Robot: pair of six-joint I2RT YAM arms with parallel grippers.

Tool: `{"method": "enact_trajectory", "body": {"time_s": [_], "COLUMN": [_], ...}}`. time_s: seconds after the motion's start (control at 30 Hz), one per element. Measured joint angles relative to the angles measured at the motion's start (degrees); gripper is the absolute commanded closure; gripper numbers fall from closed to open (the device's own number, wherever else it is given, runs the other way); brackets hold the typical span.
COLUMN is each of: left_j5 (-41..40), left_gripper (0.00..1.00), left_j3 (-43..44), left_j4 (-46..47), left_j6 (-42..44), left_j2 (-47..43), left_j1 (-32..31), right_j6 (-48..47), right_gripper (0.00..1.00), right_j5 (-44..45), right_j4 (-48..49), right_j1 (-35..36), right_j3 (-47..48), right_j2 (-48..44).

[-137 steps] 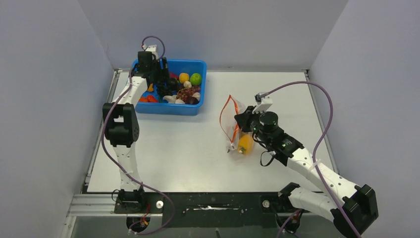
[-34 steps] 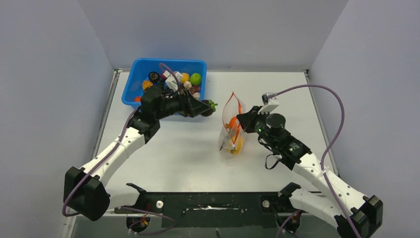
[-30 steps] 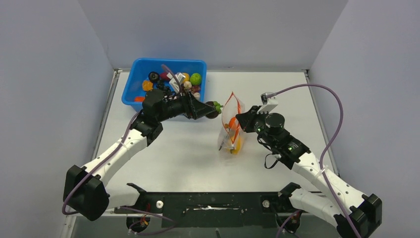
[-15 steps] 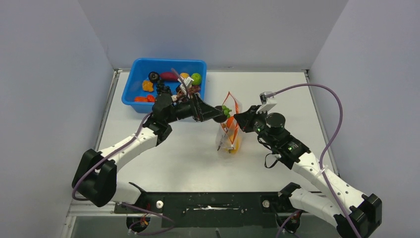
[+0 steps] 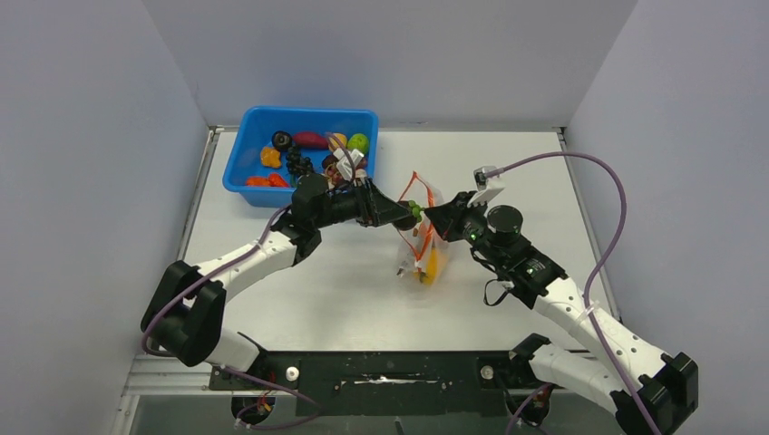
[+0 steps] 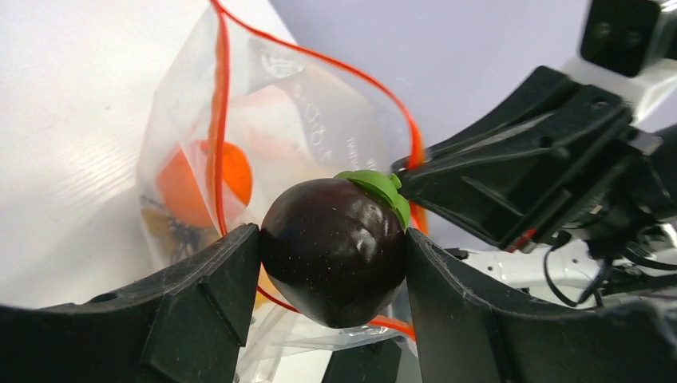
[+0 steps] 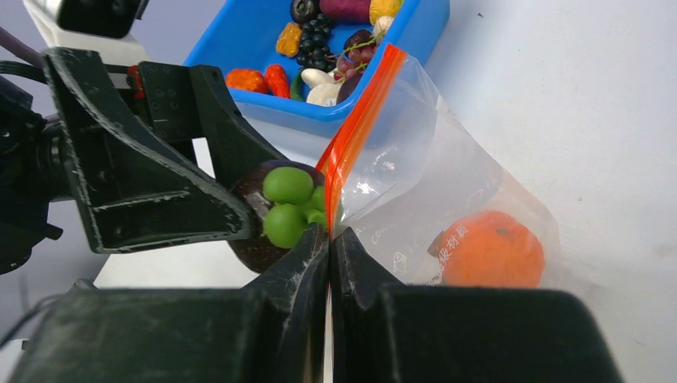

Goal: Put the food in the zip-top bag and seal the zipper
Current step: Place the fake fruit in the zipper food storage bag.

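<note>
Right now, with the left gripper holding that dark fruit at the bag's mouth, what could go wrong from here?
1. The dark fruit, clamped in the left gripper, sits right at the zipper rim and is not yet inside. It may catch the rim and fold the mouth shut.
2. The right gripper pinches only one edge of the zip-top bag, so a push could tug it free.
3. The two grippers nearly meet and might collide.

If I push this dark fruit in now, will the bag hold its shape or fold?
Likely floppy: the bag is thin, creased film, held up by the right tool pinching its rim. The mouth will probably give sideways. The round dark fruit may roll once released.
</note>
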Motion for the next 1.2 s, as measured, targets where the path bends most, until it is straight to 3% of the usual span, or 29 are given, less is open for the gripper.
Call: {"method": "enact_trajectory", "body": {"time_s": [0.2, 0.5, 0.67, 0.97, 1.2], "left_j5": [-6.08, -13.09, -14.29, -16.02, -16.41], "left_gripper": [0.82, 0.49, 0.37, 0.28, 0.29], "left_j3": [3.02, 9.38, 10.12, 10.27, 10.27], "left_j4": [-11.17, -22.43, -25.49, -27.08, -27.12], "left_j6": [5.95, 10.88, 12.2, 13.27, 13.68], "left_j2": [0.35, 0.37, 0.37, -1.25, -3.23], "left_j1": [-2.05, -4.72, -5.16, -5.16, -5.16], "right_j6": [0.09, 0.24, 0.35, 0.17, -0.46], "right_gripper": [1.0, 1.0, 1.0, 1.0, 1.0], "right_j5": [-0.57, -1.27, -1.07, 0.44, 0.83], "right_j4": [1.2, 2.25, 2.93, 2.47, 2.03], "right_j1": [0.0, 0.0, 0.0, 0.0, 0.0], "right_j3": [0.0, 0.0, -0.33, -0.33, -0.33], "right_j2": [1.22, 2.75, 2.84, 3.21, 3.21]}}
